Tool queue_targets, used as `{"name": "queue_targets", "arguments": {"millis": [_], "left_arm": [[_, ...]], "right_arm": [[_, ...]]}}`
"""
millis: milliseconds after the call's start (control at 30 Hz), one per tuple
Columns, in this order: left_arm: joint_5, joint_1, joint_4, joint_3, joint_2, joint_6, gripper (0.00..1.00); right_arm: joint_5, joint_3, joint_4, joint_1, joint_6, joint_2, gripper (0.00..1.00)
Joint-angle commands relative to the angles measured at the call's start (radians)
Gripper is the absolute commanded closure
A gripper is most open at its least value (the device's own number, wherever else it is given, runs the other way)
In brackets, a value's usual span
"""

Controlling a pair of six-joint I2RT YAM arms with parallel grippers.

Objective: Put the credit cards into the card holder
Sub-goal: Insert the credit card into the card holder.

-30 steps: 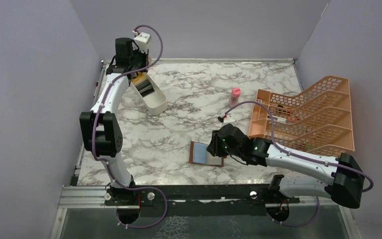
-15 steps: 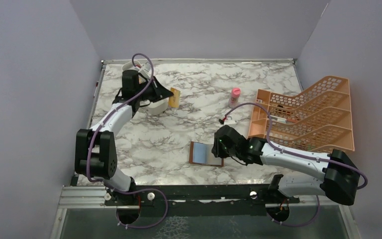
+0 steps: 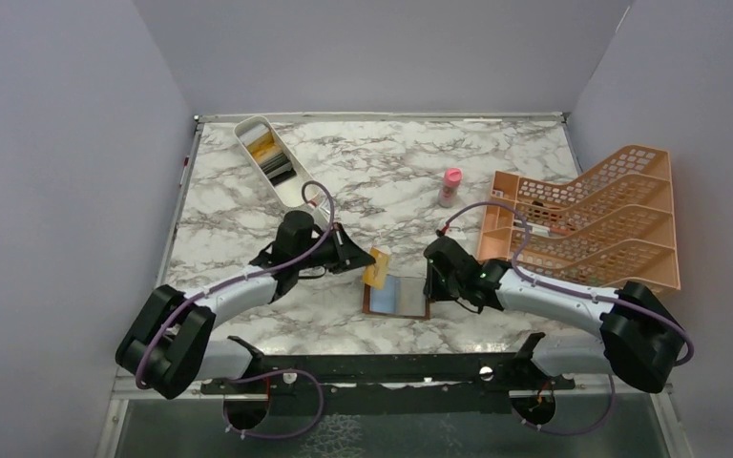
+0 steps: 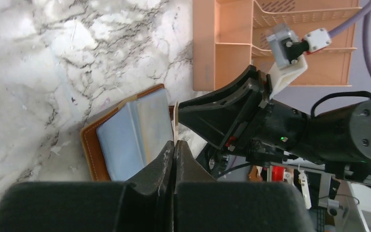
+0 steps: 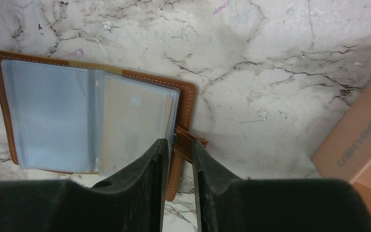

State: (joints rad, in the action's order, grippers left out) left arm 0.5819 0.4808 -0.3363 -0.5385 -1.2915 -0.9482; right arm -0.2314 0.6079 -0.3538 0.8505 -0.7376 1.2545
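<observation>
The card holder (image 3: 396, 296) lies open on the marble, brown outside, with blue-grey sleeves (image 5: 53, 111). One sleeve holds a yellowish card (image 5: 135, 125). My left gripper (image 3: 367, 262) is shut on a yellow-gold credit card (image 3: 378, 268), held on edge just above the holder's left half. In the left wrist view only the card's thin edge (image 4: 175, 121) shows beyond the left gripper (image 4: 175, 144). My right gripper (image 3: 431, 279) is at the holder's right edge. It (image 5: 178, 147) stands narrowly open, straddling the brown edge and strap tab (image 5: 188, 142). More credit cards (image 3: 269, 157) lie in the white tray.
The white oblong tray (image 3: 298, 194) stands at the back left. A small pink bottle (image 3: 450, 186) stands behind the holder. The orange lattice rack (image 3: 592, 219) fills the right side, close to my right arm.
My left arm has swung from the white tray to the table's centre with the yellow-gold card in its jaws. The right gripper came down and moved right to the holder's right edge.
</observation>
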Motion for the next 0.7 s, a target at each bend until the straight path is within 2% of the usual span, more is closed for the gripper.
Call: {"name": "queue_targets", "arguments": {"millis": [0,167,300,467,667], "left_arm": [[-0.17,0.108,-0.167,0.111,0.028,-0.106,1.0],[-0.248,0.173,-0.326,0.204,-0.034,-0.177,1.0],[-0.309,0.228,-0.374,0.21,-0.112,-0.166,1.0],[-0.324,0.256,-0.532,0.23,-0.233,-0.201,1.0],[-0.359,0.289,-0.576,0.236,-0.294,-0.205,1.0]], "right_arm": [[0.042,-0.024,0.047,-0.005,0.004,0.017,0.71],[0.049,-0.048,0.055,-0.007,-0.008,0.02,0.72],[0.055,-0.072,0.069,-0.007,-0.013,0.004,0.72],[0.062,-0.089,0.082,-0.007,-0.017,0.002,0.72],[0.06,-0.101,0.077,-0.007,-0.02,-0.008,0.73]]}}
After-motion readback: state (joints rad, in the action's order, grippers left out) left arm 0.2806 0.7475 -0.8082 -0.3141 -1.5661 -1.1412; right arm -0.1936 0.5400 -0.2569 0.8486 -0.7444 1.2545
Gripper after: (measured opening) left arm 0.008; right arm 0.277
